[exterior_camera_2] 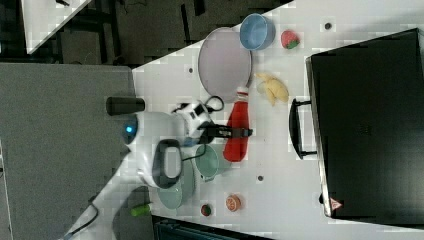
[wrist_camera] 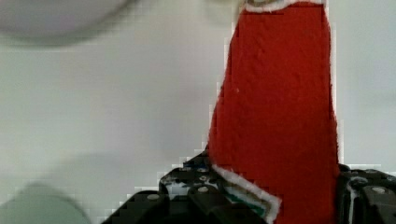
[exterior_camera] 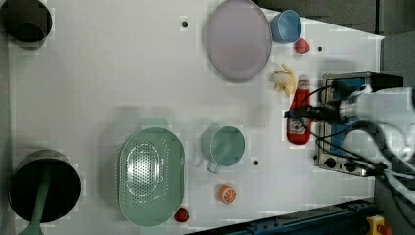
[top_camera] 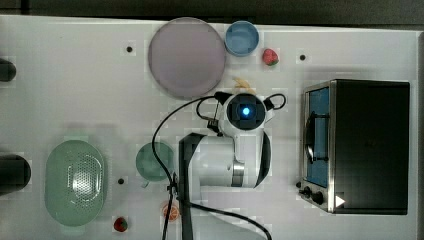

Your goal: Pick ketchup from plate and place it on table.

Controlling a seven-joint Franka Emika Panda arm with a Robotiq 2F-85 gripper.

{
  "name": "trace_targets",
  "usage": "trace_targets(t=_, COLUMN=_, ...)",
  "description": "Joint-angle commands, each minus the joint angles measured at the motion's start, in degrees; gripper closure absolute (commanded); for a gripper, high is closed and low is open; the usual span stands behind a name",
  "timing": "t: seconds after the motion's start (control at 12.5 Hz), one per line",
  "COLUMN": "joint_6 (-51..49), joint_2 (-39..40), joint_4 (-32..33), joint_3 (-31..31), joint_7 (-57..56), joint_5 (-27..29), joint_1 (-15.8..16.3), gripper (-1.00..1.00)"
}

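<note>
In the wrist view the ketchup (wrist_camera: pixel 275 107) rises as a tall red shape, its lower body sitting between the two black fingers (wrist_camera: pixel 196 196) of the gripper (wrist_camera: pixel 275 196); the jaws are clamped on the bottle's sides.

In the left view the bottle (exterior_camera: pixel 299 115) is at the right of the frame, with the dark fingers across its middle at the white label. It is off the plate (exterior_camera: pixel 238 39), which sits bare at the upper middle, well apart from it. The bottle is clear of the table (exterior_camera: pixel 112 78).

In the right view the ketchup (exterior_camera_2: pixel 236 132) sits at the frame's centre, its cap end just beside the plate's (exterior_camera_2: pixel 224 62) lower rim.

Just above the bottle in the left view lies a yellow banana (exterior_camera: pixel 285 81). To the bottle's left stands a green cup (exterior_camera: pixel 224 145), then a green basket (exterior_camera: pixel 151 176). Farther up sit a blue bowl (exterior_camera: pixel 286 26) and a strawberry (exterior_camera: pixel 302 46). A toaster oven (top_camera: pixel 365 145) fills the right of the top view.
</note>
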State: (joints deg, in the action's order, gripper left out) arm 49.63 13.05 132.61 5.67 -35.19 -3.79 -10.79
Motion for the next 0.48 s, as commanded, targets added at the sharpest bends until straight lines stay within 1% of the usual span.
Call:
trace_targets(t=0.08, joint_6=6.17, joint_2=0.82, joint_4=1.89, joint_3=0.42, joint_7=5.43, joint_5=0.43, joint_1=-0.1, gripper=-0.15)
trace_targets(t=0.16, joint_6=7.04, joint_2=2.08, joint_4=1.93, joint_3=0.44, joint_7=5.96, joint_5=0.43, joint_1=-0.1, gripper=-0.15)
trace_targets(t=0.24, joint_6=7.43, joint_2=3.08, joint_4=1.91, joint_3=0.36, joint_7=6.23, joint_5=0.55, joint_1=-0.12, gripper=-0.23)
trace_targets(t=0.48, joint_6=8.84, joint_2=3.38, joint_4=1.58, joint_3=0.49, joint_7=6.25, joint_5=1.22, joint_1=-0.11, gripper=-0.86)
